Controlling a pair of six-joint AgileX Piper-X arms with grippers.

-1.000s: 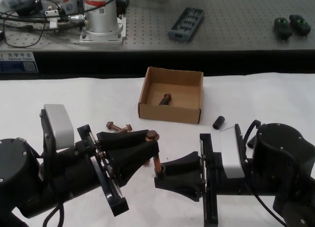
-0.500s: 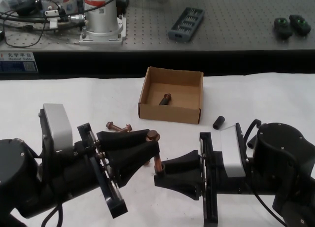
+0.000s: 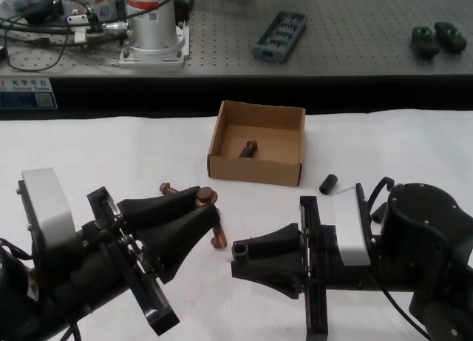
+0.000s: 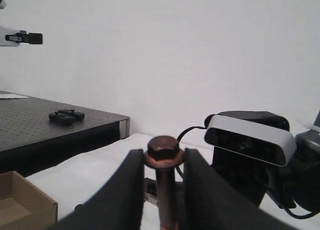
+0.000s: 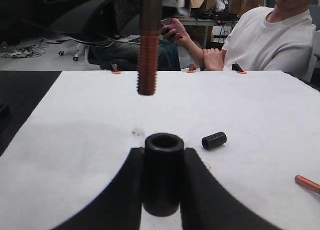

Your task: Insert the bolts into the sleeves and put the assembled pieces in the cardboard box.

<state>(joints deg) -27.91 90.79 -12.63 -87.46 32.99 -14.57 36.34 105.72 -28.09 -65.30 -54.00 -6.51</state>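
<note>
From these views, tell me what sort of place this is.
Probably a robotics lab: a perforated optical table behind the bench, a metal column with cables on it, and the left hand holding a bolt, the right hand a sleeve.

Bolt [image 4: 163, 202] upright in left hand [image 4: 161, 159]; black sleeve [image 5: 163, 182] in right hand [image 5: 163, 154]; assembled piece [image 3: 247, 149] in cardboard box [image 3: 255, 169].

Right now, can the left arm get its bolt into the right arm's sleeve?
Probably yes: the bolt hangs thread-down near the sleeve, whose bore faces up, with nothing between them.
</note>
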